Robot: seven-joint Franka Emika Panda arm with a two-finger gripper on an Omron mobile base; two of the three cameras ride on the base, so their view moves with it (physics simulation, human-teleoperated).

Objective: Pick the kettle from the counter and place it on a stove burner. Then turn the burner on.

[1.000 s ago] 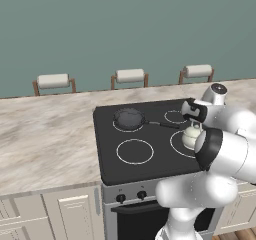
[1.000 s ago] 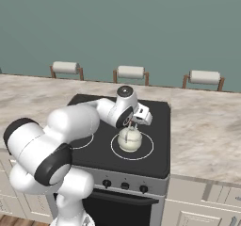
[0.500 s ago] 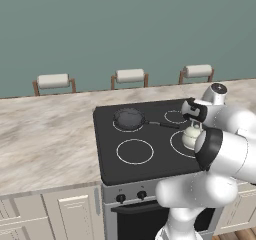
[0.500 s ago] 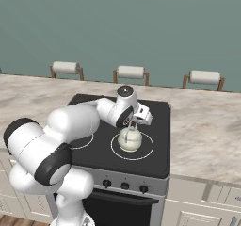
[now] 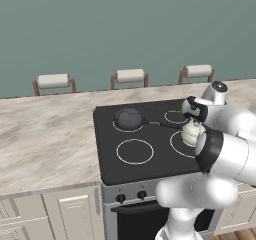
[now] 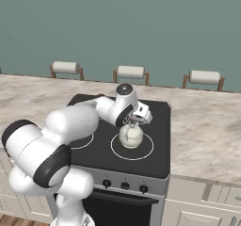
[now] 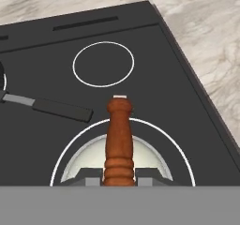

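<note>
The kettle [image 6: 131,136] is held just above the large burner ring [image 6: 132,146] at the front right of the black cooktop [image 5: 150,154]. The claw [image 7: 119,175] is clamped on the kettle's reddish-brown handle piece [image 7: 119,139] — one finger [image 7: 93,176] on each side of it. A frying pan [image 5: 129,118] rests on the rear left ring, its long handle pointing toward the kettle. Marbled surface [image 5: 45,139] flanks the stove.

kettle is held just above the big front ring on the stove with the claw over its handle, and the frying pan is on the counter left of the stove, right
Not quite. The kettle is held just above the big front ring with the claw over its handle, but the frying pan is not on the counter. It rests on the black stove top, on a back ring, as the left base view shows.
</note>
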